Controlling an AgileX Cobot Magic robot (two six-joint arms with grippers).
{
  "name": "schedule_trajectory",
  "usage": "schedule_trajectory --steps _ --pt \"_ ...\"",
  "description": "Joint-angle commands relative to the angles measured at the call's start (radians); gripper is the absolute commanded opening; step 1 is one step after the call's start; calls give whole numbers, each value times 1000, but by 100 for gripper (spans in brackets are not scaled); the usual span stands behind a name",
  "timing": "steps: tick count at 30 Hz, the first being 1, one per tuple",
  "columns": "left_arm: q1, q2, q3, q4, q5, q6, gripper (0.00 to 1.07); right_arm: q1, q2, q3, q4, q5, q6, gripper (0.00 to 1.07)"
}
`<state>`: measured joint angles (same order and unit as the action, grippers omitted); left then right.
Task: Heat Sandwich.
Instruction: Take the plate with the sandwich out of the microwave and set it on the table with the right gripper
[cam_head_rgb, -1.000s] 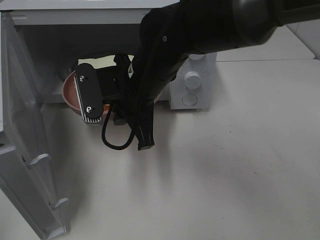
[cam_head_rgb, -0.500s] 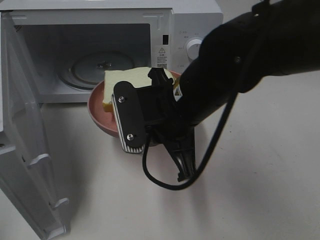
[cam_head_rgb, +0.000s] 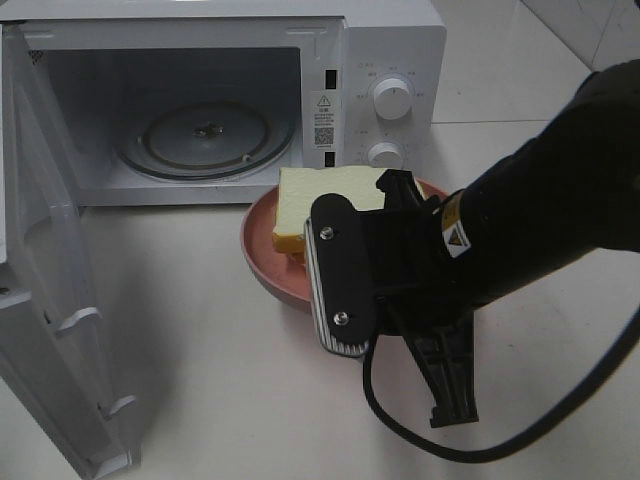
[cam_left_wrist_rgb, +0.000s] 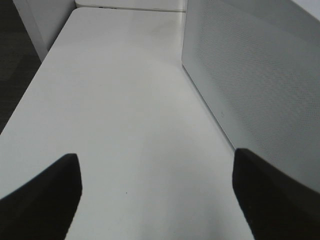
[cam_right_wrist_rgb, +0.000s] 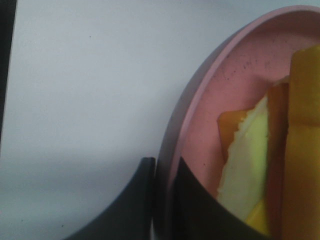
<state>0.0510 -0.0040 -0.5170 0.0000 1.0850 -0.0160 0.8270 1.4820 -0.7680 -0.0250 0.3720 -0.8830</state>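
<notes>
The sandwich (cam_head_rgb: 320, 195), pale yellow bread, lies on a round pink plate (cam_head_rgb: 265, 250) in front of the white microwave (cam_head_rgb: 380, 60), below its knobs. My right gripper (cam_right_wrist_rgb: 162, 195) is shut on the plate's rim (cam_right_wrist_rgb: 200, 90), one finger inside and one outside. In the right wrist view the sandwich (cam_right_wrist_rgb: 247, 165) shows pale and orange layers. In the high view the right arm (cam_head_rgb: 520, 230) and gripper hide part of the plate. My left gripper (cam_left_wrist_rgb: 155, 165) is open and empty over the bare table, beside the microwave door (cam_left_wrist_rgb: 260, 75). It is out of the high view.
The microwave door (cam_head_rgb: 50, 300) stands wide open at the left. Inside is a glass turntable (cam_head_rgb: 205, 135) with nothing on it. Two knobs (cam_head_rgb: 392, 97) are on the control panel. A black cable (cam_head_rgb: 420, 440) loops under the right arm.
The right arm has drawn back from the microwave opening toward the right and front, carrying the plate and sandwich with it. The microwave's inside and panel now show.
</notes>
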Motion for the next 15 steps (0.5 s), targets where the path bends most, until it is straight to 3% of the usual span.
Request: schedule_trajectory --steps 1,12,15 --pt "4 -6 2 -6 -17 -2 78 2 -47 31 -92 -29 116 0" --pt "4 -6 2 -6 -17 -2 78 1 -127 95 -404 108 595 0" --pt "4 -6 2 -6 -17 -2 78 -1 -139 107 -439 135 675 0"
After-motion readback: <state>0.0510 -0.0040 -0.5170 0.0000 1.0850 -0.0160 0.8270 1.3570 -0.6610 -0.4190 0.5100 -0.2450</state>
